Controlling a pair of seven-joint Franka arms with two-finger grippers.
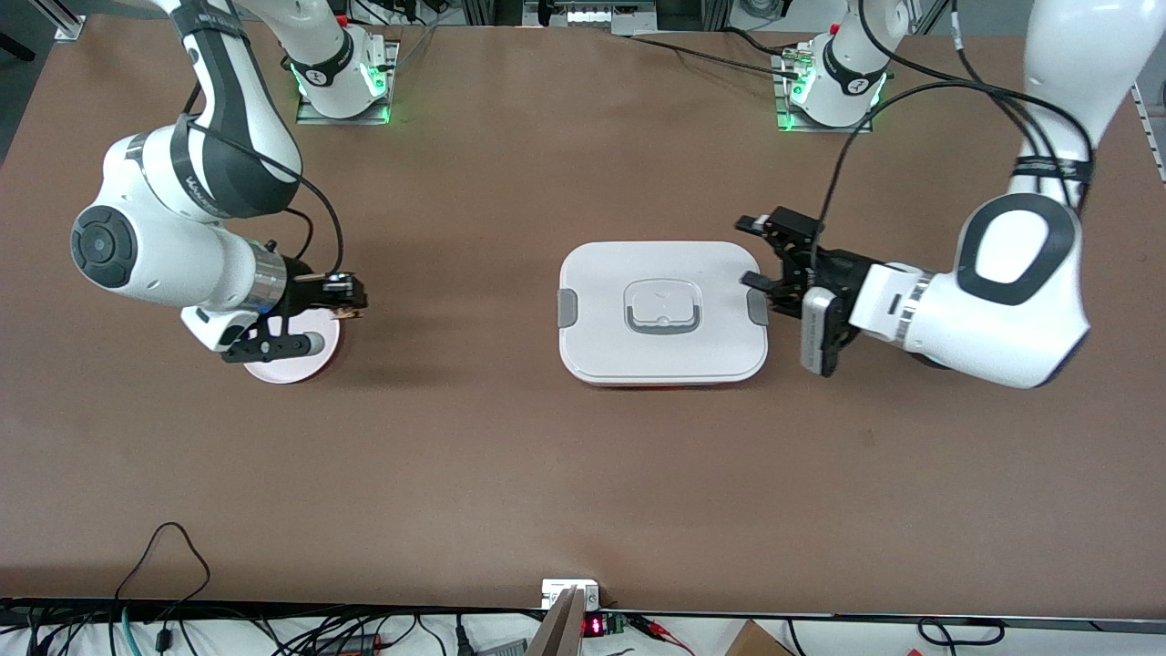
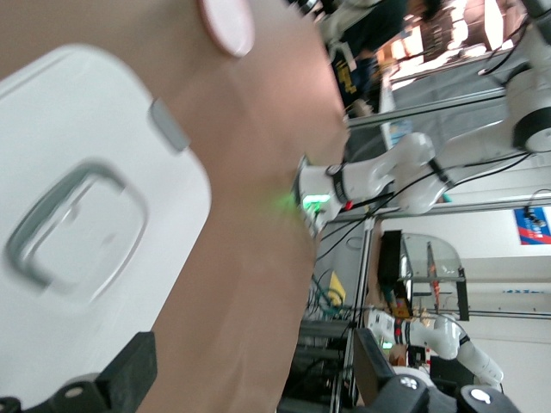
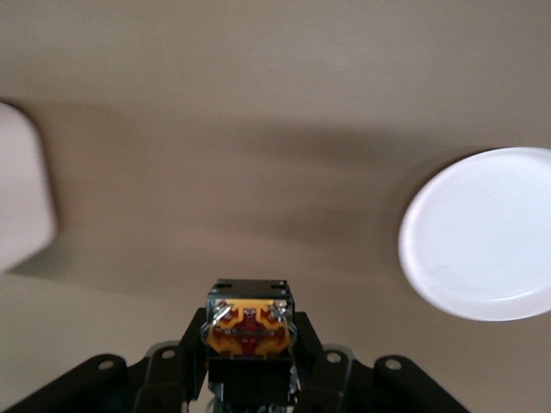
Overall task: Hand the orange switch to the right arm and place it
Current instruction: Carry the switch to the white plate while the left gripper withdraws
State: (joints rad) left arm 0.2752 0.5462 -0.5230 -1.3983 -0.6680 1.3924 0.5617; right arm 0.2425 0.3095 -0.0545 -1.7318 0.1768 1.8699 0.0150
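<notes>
Right end effector (image 1: pixel 351 301): clamped on the orange switch (image 3: pixel 248 327), beside the pink plate (image 1: pixel 291 360).
Left end effector (image 1: pixel 761 255): fingers spread, empty, beside the white lidded box (image 1: pixel 662 312).
Surface (image 1: pixel 474 456): brown, cables along its front edge.

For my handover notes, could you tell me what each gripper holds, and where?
The right gripper pinches the orange switch by its black body sides; the left gripper holds nothing.
</notes>
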